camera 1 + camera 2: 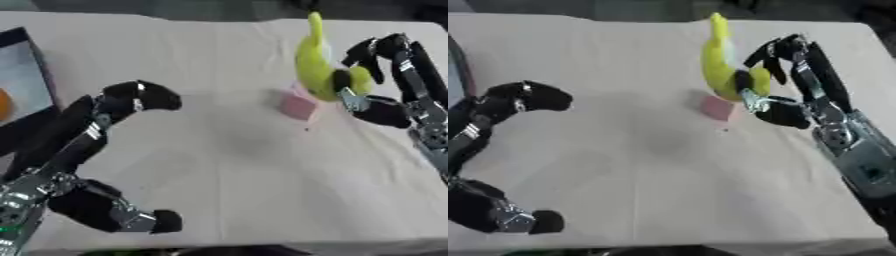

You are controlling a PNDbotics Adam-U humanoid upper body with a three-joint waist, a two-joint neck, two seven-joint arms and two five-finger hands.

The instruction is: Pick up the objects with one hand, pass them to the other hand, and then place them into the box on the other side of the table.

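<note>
The right hand [372, 75] curls its fingers around a yellow-green banana-shaped toy [317, 65], held just above a pink block [299, 105]. The left hand [105, 150] waits open, well apart. Best carry the toy across level, releasing only once the left hand has closed on it.

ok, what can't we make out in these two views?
- Box: cut by the left edge in left eye view; only part of an orange thing inside shows.
- Pink object: partly behind the yellow object held by the right hand; blurred, identity unclear.
- Left hand: wrist runs off the bottom edge.
</note>
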